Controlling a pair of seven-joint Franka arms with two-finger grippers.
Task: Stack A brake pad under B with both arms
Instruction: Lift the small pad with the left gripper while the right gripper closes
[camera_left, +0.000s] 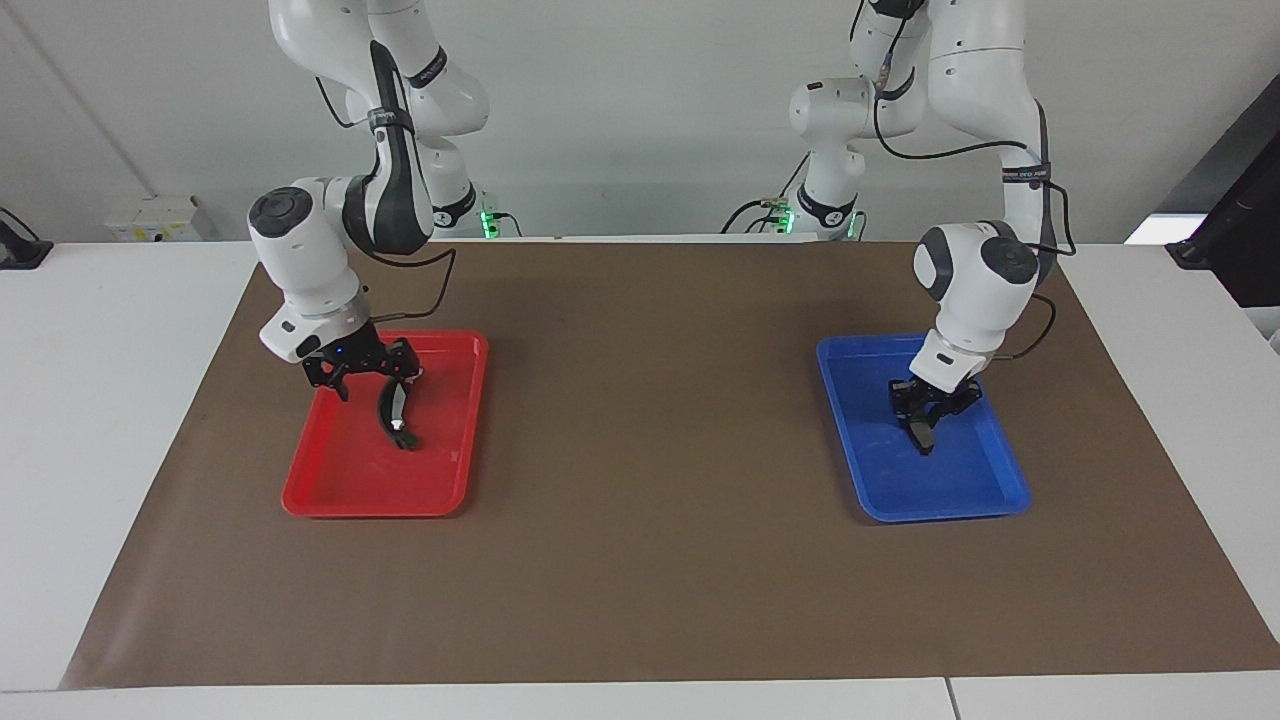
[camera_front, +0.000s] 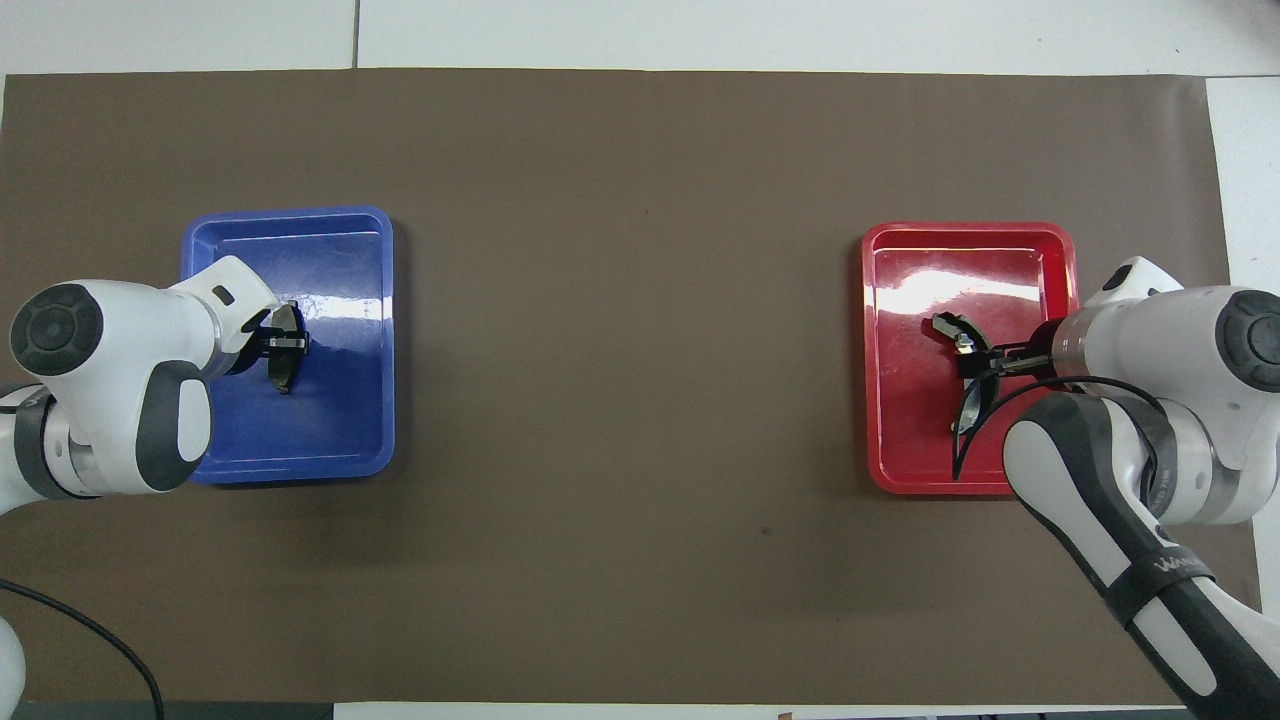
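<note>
Left gripper (camera_left: 922, 420) fingers clamping pad (camera_left: 921, 436) in blue tray (camera_left: 850, 440); right gripper (camera_left: 372, 383) fingers apart, straddling crescent (camera_left: 394, 418) in red tray (camera_left: 330, 480).

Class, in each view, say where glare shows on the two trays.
Overhead view: white glare streaks cross the glossy blue plastic tray and the red plastic tray, on the halves farther from the robots. Facing view: neither tray shows glare.

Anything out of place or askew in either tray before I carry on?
Nothing stands out. A brake pad lies in the blue tray with the left tool shut on it; B lies in the red tray under the open right tool. Nothing spilled or damaged.
</note>
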